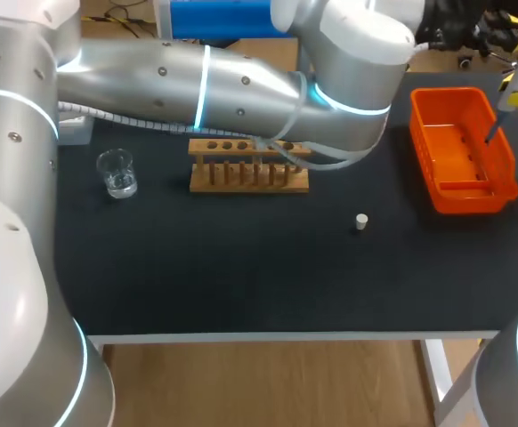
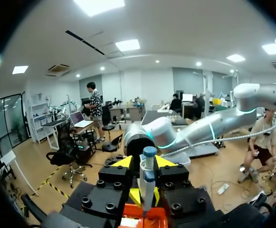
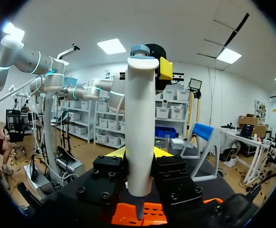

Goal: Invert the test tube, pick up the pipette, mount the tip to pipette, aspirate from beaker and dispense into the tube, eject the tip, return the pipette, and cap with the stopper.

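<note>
Pipette [image 3: 139, 133] stands upright in the right jaws, which are closed narrow on its thick white body from both sides. They hold it low on the barrel, so the head is free above them. That looks deliberate: the left jaws sit up around the blue-capped head, likely to work the button there, though I cannot tell whether they actually grip it. Directly under both jaws lies the orange bin [image 1: 473, 197], and the pipette's thin lower end points down into it, which to my eye suits dropping a tip. The pipette is white and stout, tapering to a fine point. Well away from the jaws, on the desk [image 1: 241, 276], wait the beaker [image 1: 117, 172], the wooden rack [image 1: 248, 178] and the small white stopper [image 1: 361, 221].
</note>
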`<state>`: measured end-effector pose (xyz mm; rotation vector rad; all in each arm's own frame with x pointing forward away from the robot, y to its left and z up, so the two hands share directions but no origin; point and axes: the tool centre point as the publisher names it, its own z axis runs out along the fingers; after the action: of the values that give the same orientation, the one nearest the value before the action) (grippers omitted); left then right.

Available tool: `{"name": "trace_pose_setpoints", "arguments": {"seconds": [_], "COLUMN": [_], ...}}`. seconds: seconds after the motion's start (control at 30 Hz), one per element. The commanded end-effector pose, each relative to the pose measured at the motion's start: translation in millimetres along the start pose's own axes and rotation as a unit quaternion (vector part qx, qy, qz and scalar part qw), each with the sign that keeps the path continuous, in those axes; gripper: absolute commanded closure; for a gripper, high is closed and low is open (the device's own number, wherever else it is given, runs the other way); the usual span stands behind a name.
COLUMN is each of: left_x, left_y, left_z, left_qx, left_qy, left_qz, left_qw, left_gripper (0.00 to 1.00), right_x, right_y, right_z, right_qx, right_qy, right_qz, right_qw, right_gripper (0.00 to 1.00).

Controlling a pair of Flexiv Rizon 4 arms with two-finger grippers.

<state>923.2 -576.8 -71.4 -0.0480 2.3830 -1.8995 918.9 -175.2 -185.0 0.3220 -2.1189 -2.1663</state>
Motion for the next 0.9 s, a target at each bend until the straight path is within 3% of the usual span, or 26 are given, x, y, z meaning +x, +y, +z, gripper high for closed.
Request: {"name": "trace_pose_setpoints", "arguments": {"seconds": [0.03,0.53,0.9], "left_x": [5.8,53.5,59.5], "left_y": [-10.7,-3.4,-2.1], "left_z": [-23,-99,-100], "left_qx": [-0.012,-0.013,-0.008], "left_qy": [0.008,-0.013,-0.014], "left_qz": [-0.006,-0.024,-0.033], "left_qw": [1.000,1.000,0.999], "left_gripper": [0.00,0.00,0.00], "right_x": [0,0,0], "right_y": [1,1,1], "right_z": [0,0,0], "right_qx": [0.002,0.002,0.002], "right_qy": [0.000,0.000,0.000], "right_qz": [0.000,0.000,0.000], "right_qw": [1.000,1.000,1.000], "right_gripper": [1.00,1.00,1.00]}}
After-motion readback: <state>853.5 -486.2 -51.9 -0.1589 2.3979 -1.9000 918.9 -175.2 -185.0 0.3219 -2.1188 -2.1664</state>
